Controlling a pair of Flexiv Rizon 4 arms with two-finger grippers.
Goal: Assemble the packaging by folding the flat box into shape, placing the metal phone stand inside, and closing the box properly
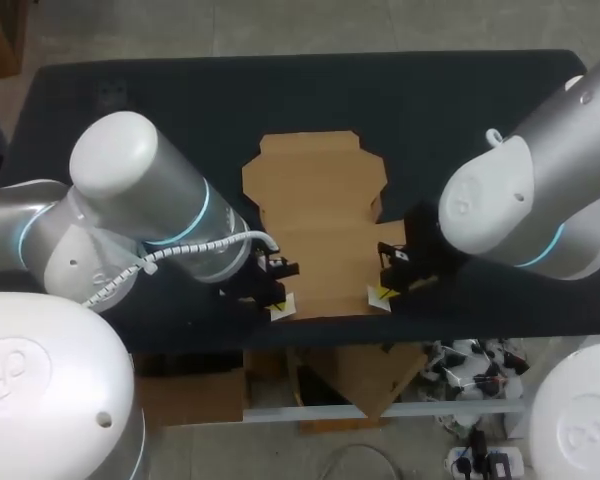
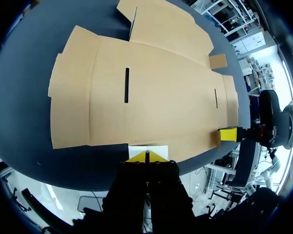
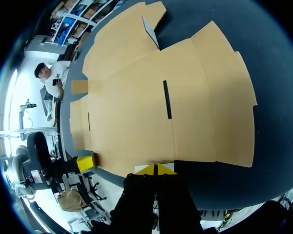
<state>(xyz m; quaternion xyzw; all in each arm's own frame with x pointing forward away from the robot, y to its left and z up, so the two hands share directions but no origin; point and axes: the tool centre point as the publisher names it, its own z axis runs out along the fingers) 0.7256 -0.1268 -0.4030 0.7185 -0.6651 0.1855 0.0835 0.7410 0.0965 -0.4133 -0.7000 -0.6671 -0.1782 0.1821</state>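
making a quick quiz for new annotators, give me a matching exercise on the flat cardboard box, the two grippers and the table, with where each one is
Things:
1. flat brown cardboard box
2. yellow-tipped left gripper
3. yellow-tipped right gripper
4. dark blue table

Places:
a. at the box's near right corner
b. spread unfolded mid-table
c. underneath the box
d. at the box's near left corner

Pairs: 1-b; 2-d; 3-a; 4-c

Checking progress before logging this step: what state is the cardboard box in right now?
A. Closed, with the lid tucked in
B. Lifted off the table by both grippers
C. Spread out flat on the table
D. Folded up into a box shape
C: the cardboard box lies spread out on the dark table, with its panels and slots open to view and no walls formed.
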